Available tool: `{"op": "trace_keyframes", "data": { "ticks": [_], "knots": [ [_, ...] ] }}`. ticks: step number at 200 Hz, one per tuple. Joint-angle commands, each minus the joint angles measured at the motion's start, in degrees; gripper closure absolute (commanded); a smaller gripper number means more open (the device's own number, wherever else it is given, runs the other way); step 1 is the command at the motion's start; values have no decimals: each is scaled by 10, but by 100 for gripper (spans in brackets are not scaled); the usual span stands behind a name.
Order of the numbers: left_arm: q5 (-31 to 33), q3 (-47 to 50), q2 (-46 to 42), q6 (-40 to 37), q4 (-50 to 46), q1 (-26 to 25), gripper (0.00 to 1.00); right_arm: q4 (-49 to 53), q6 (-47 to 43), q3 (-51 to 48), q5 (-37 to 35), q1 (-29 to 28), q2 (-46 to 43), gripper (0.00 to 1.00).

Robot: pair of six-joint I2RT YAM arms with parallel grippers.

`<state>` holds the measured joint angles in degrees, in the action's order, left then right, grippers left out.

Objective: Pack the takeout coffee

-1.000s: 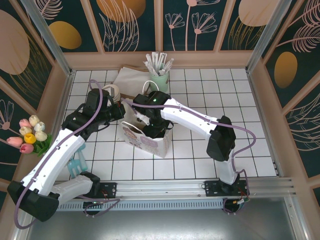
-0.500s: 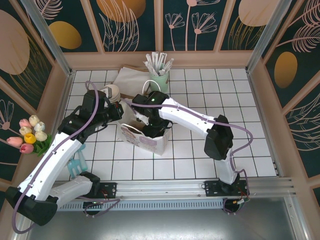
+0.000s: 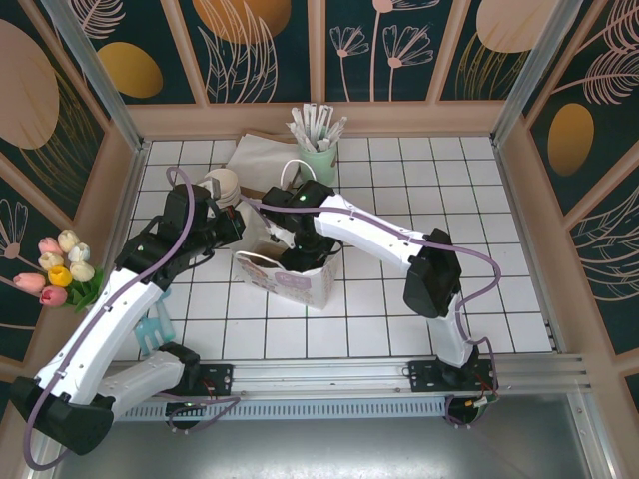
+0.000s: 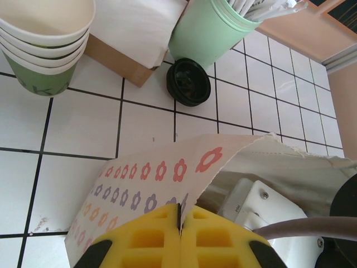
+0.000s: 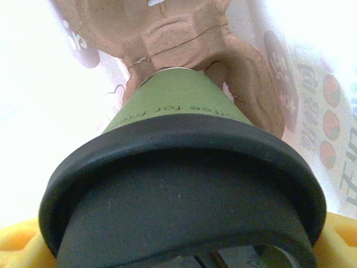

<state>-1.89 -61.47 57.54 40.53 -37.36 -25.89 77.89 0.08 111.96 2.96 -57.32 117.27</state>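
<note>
The takeout coffee [image 5: 178, 106], a green paper cup under a black lid [image 5: 184, 190], sits in a brown pulp carrier [image 5: 184, 33] inside the flower-printed paper bag [image 3: 300, 284]. My right gripper [image 5: 178, 245] is closed around the cup at its lid, yellow fingers [image 5: 17, 245] showing at both lower corners. From above, the right gripper [image 3: 300, 261] reaches down into the bag's mouth. My left gripper [image 4: 179, 211] is shut on the bag's flowered rim [image 4: 145, 178], and it holds the bag's left edge in the top view [image 3: 238, 228].
A stack of lidless cups [image 4: 44, 50] [image 3: 222, 185], a mint green holder of white sticks [image 4: 206, 33] [image 3: 318, 155], a pile of paper on a brown box [image 4: 134, 28] and a loose black lid [image 4: 188, 82] stand behind the bag. Tulips [image 3: 60, 269] lie at the left wall.
The left arm has swung back and drawn the bag's left edge slightly leftward. The right gripper has shifted a little left inside the bag with the cup.
</note>
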Motion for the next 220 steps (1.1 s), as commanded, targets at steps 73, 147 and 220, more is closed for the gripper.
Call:
{"op": "trace_keyframes", "data": {
  "ticks": [73, 147, 220],
  "knots": [
    [22, 17, -19, 4, 6, 0, 100, 3, -3, -22, -15, 3, 14, 41],
    [36, 17, -26, -6, 17, 0, 100, 3, -3, -26, -15, 2, 17, 42],
    [21, 16, -24, -8, 24, -1, 100, 4, -2, -27, -16, 3, 15, 42]
  ]
}}
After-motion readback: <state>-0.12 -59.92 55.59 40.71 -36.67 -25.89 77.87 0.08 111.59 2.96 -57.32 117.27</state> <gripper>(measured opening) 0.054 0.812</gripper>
